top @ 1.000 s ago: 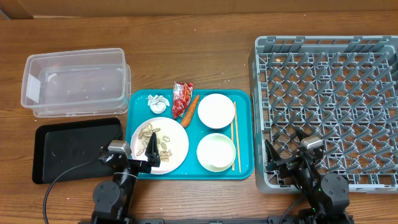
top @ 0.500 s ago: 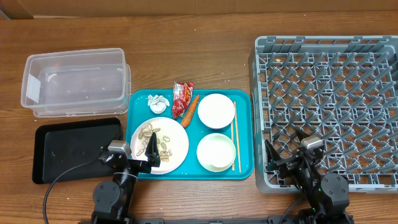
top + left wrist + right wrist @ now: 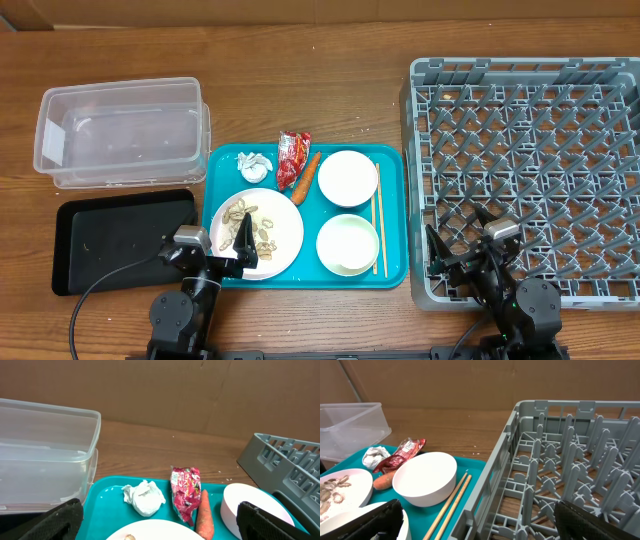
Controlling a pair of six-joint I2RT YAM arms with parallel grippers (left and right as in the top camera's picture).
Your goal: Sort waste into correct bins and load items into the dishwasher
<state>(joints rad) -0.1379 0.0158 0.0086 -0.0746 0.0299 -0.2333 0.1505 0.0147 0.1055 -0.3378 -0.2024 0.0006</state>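
1. In the left wrist view the plate shows only as a sliver, and the carrot piece is cut off below.
2. The beige scraps on the plate are small, perhaps slices; the overhead view is too coarse to tell.
3. The crumpled tissue and red wrapper lie on the teal tray (far edge), with the carrot piece just beside the wrapper.
4. The left gripper and right gripper are alike — fingers spread wide, empty.

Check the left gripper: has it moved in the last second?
No. In the overhead view the left gripper keeps the same place by the plate on the teal tray.
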